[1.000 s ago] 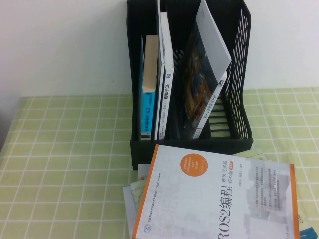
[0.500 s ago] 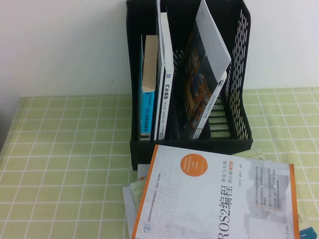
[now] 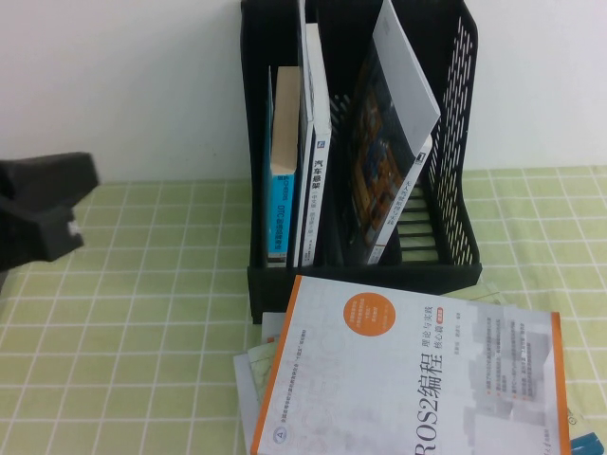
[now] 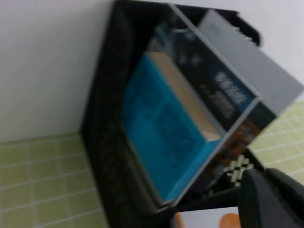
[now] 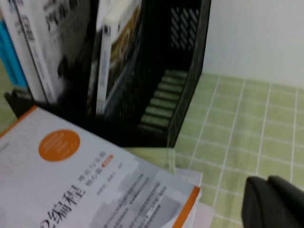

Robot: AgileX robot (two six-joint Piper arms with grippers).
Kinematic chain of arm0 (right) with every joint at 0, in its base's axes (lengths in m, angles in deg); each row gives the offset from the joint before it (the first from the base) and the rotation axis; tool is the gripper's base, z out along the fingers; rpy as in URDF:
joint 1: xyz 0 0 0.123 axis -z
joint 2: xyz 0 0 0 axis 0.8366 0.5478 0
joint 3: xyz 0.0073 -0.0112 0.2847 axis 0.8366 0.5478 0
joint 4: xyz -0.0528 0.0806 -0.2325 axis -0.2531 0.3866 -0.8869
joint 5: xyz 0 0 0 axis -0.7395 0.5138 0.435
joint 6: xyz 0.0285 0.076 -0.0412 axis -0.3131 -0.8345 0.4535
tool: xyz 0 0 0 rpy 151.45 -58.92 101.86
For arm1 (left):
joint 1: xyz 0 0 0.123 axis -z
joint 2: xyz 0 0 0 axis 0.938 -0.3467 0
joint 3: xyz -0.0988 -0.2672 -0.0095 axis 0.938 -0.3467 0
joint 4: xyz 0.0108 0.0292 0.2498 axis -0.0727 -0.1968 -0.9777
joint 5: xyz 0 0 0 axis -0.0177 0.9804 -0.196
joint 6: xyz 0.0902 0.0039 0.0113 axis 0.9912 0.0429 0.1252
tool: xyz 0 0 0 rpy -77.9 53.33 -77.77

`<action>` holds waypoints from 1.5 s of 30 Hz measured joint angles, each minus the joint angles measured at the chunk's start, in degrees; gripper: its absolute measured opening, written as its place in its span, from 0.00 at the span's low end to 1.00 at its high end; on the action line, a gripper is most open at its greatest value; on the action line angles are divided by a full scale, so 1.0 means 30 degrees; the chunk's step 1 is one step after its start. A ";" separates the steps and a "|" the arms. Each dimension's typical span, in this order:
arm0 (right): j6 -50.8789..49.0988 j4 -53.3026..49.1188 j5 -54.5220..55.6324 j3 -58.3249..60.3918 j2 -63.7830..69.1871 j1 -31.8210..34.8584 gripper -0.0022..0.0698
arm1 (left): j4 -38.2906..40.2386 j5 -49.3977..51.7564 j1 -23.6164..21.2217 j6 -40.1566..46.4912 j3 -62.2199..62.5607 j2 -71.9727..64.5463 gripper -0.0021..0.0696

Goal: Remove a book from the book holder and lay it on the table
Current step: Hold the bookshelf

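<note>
The book, dark tech graphics on one half and pale grey on the other, leans in the right compartment of the black book holder at the back of the green grid table. It also shows in the left wrist view and the right wrist view. My left gripper is at the far left edge, well apart from the holder, shut and empty. My right gripper is shut and empty over the cloth, right of the holder; it is out of the high view.
A white orange-edged ROS2 book lies on loose papers in front of the holder. A blue-spined book and a white book stand in the holder's left compartment. A white wall is behind.
My left gripper has come into the high view at the left edge. The books and the holder have not moved.
</note>
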 joint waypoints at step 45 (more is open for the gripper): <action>1.9790 2.2346 0.0903 -0.0932 1.4472 -0.2602 0.42 | -0.1005 0.0110 0.9007 0.9072 2.0296 -2.1688 0.03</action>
